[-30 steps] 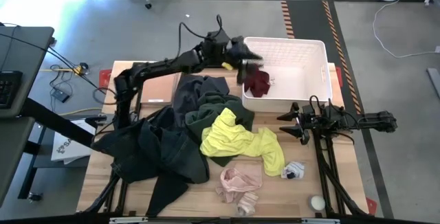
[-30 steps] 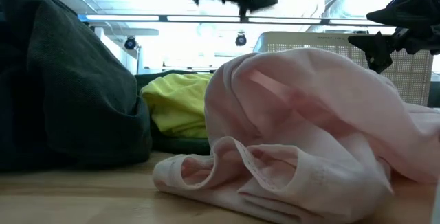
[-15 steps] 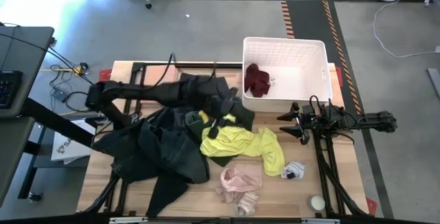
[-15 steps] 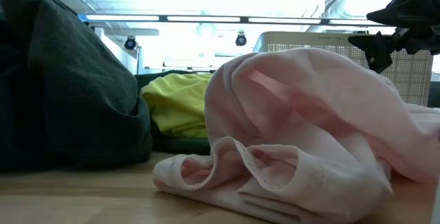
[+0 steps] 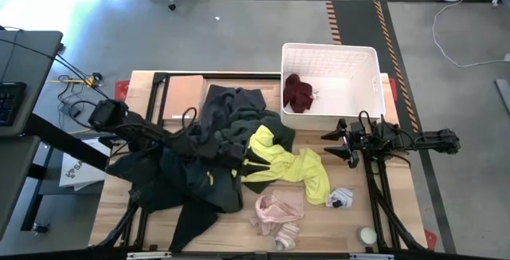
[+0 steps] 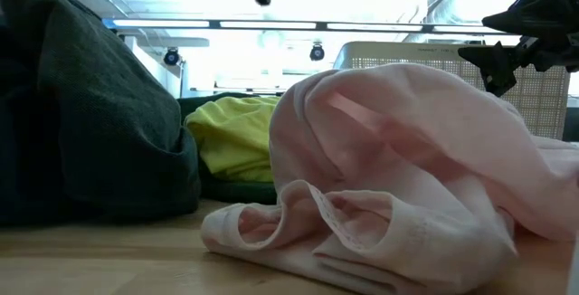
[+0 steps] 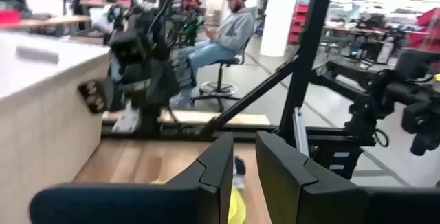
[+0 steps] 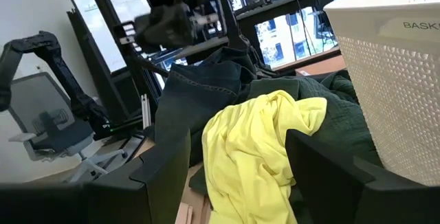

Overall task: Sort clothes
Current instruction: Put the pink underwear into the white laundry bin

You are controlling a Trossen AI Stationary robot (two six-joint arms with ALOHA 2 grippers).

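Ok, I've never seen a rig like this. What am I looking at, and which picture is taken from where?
It is a table-top robot with two dark arms, each ending in a two-finger gripper. One camera looks straight down, one sits at table height, and one rides on each wrist. On the wooden table lie a pile of dark clothes, a yellow garment, a pink garment and a white sock. A white basket holds a maroon garment. The left gripper is over the pile at the yellow garment's edge; whether it holds anything cannot be told. The right gripper waits open and empty beside the basket. A person sits in the room behind.
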